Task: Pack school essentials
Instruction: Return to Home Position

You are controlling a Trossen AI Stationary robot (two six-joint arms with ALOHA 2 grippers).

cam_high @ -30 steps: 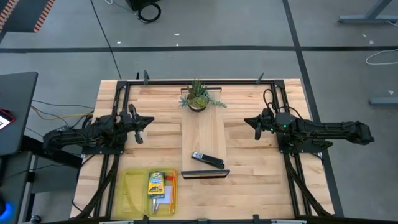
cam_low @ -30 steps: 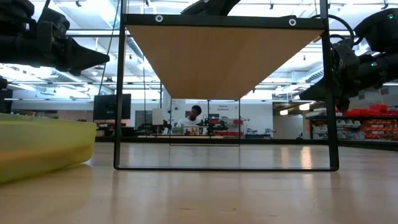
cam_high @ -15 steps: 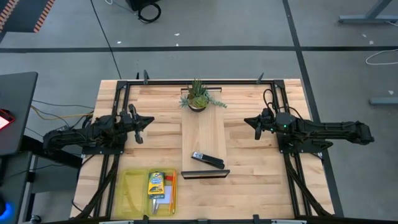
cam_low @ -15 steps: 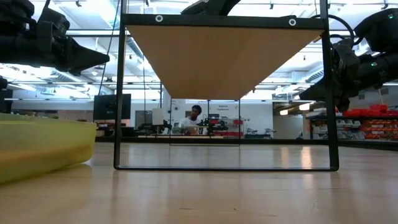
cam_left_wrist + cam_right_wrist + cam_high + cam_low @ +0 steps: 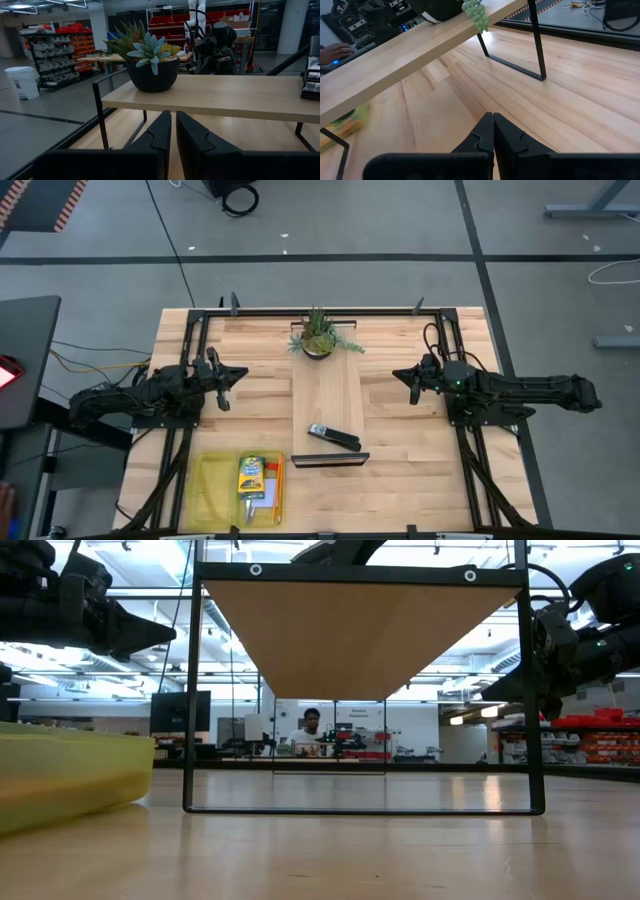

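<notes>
A translucent yellow bin [image 5: 212, 490] sits at the table's near left corner. In it lie the yellow-and-green crayon box [image 5: 251, 475], orange pencils [image 5: 277, 480] and the pale blue note pad [image 5: 259, 502]; other stationery I cannot make out. My left gripper [image 5: 233, 377] hovers over the table's left side, shut and empty, as the left wrist view shows [image 5: 173, 131]. My right gripper [image 5: 403, 377] hovers over the right side, shut and empty, its fingers closed in the right wrist view [image 5: 493, 131].
A raised wooden shelf [image 5: 327, 402] on a black frame stands mid-table, carrying a potted succulent [image 5: 317, 338] at its far end and a black stapler [image 5: 333, 437] near its near end. Bare tabletop lies on both sides of the shelf. A person [image 5: 311, 725] sits in the room beyond.
</notes>
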